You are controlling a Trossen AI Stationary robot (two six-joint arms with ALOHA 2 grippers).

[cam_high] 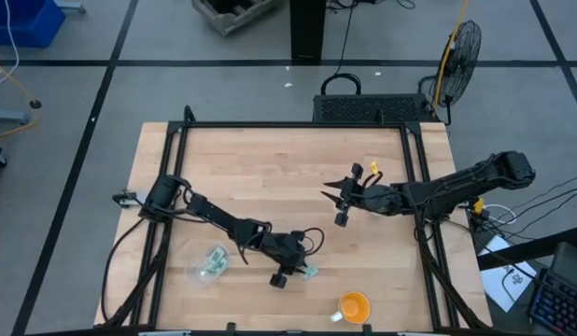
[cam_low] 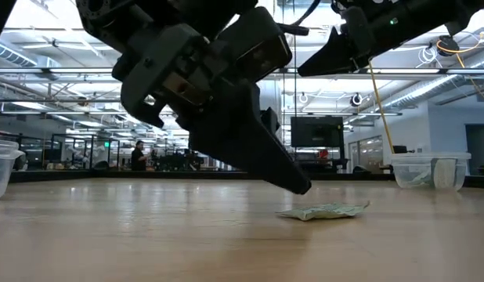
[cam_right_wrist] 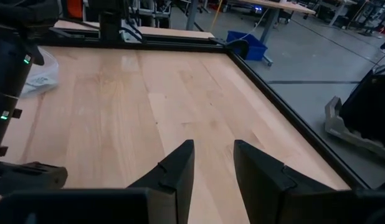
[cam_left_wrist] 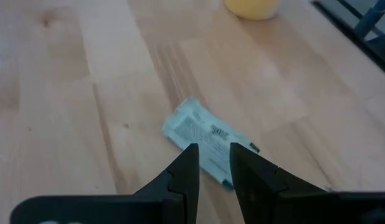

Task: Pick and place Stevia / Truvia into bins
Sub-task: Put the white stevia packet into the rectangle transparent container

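One pale green and white sachet (cam_high: 309, 272) (cam_low: 324, 211) (cam_left_wrist: 202, 138) lies flat on the wooden table near its near edge. My left gripper (cam_high: 287, 273) (cam_left_wrist: 214, 149) is open by a narrow gap and tilts down just over the sachet's end; in the low view its fingertip (cam_low: 298, 185) stays above the wood, beside the sachet. A see-through cup (cam_high: 209, 262) (cam_low: 427, 169) with several sachets inside stands to the sachet's left. My right gripper (cam_high: 337, 205) (cam_right_wrist: 212, 155) is open and hangs high over the table's middle.
An orange cup (cam_high: 354, 306) (cam_left_wrist: 251, 7) stands close to the near edge, right of the sachet. A second see-through cup (cam_low: 1, 171) shows at the low view's right side. A black frame rail (cam_high: 415, 187) runs around the table top. Bare wood (cam_right_wrist: 180, 93) stretches across the middle.
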